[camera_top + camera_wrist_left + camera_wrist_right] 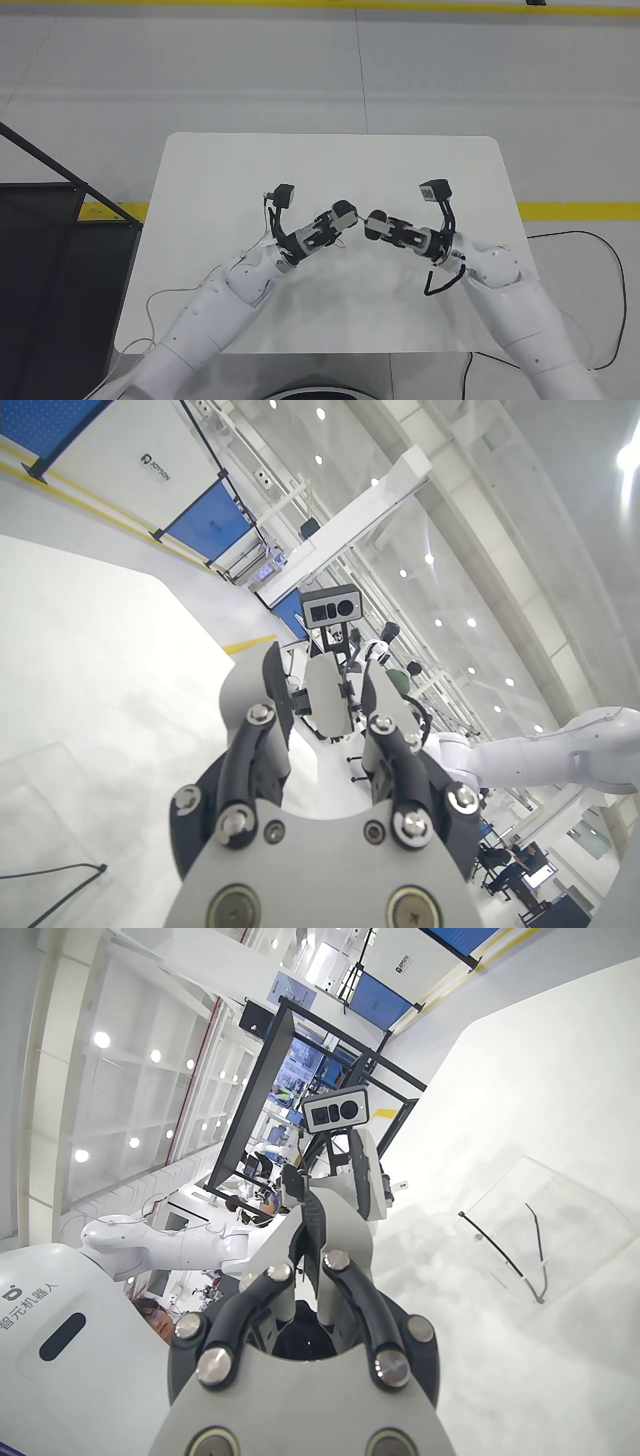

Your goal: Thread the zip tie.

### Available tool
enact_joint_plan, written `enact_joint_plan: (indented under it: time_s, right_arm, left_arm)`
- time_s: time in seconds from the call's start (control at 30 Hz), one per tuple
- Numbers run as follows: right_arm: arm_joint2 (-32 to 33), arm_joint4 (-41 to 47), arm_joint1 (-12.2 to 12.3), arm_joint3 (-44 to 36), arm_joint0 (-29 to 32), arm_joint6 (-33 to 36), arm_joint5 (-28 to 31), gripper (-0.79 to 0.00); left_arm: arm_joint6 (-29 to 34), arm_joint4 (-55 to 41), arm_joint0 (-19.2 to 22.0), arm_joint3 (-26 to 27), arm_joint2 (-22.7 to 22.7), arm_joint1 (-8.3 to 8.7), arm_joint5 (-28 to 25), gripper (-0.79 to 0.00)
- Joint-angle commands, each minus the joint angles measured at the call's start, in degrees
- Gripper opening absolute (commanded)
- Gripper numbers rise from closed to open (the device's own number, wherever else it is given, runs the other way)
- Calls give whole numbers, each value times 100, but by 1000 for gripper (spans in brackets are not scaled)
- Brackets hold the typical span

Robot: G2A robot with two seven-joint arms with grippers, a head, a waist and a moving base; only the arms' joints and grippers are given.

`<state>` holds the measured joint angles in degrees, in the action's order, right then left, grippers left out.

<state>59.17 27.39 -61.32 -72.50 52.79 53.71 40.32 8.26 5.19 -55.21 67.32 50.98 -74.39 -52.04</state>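
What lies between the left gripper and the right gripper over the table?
A thin zip tie: in the top view the left gripper and right gripper face tip to tip, with the tie across the short gap between them.

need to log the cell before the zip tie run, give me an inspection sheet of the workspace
surface: white table with rounded corners
job's things: a thin zip tie up between the grippers
clutter: nothing seen
grippers: left gripper open; right gripper shut, holding the thin zip tie; the two face each other tip to tip above the table
cables: black cable looped at the right wrist; floor cable beside the table
surroundings: grey floor with a yellow line; black frame off one side
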Motion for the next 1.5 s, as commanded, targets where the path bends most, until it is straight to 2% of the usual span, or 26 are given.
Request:
enact_joint_plan:
  time_s: [0.0, 0.27, 0.43, 0.57, 0.77, 1.1, 1.33, 1.47]
  right_arm:
    - [2, 5, -6, 12, -4, 12, -9, -785]
    - [20, -11, -32, 46, -10, 30, -30, -785]
    - [31, -7, -48, 74, -15, 56, -35, -785]
    - [41, -19, -59, 92, -18, 77, -48, -785]
    - [54, -39, -73, 98, -12, 110, -62, -785]
    - [85, -63, -96, 100, -1, 127, -69, -785]
    - [108, -73, -110, 103, 6, 144, -75, -785]
    - [119, -80, -119, 106, 11, 152, -75, -785]
  left_arm:
    - [-9, 0, -7, -4, 5, -12, -34, -428]
    - [4, 31, -21, 12, 47, -60, -23, -474]
    - [-41, 93, -50, 18, 85, -88, -26, -588]
    - [-70, 138, -64, 11, 111, -110, -27, -643]
    - [-60, 178, -81, 13, 137, -141, -44, -631]
    - [-9, 204, -100, 5, 191, -183, -64, -653]
    - [21, 203, -122, 3, 233, -208, -67, -705]
    - [48, 202, -131, 5, 258, -220, -66, -785]
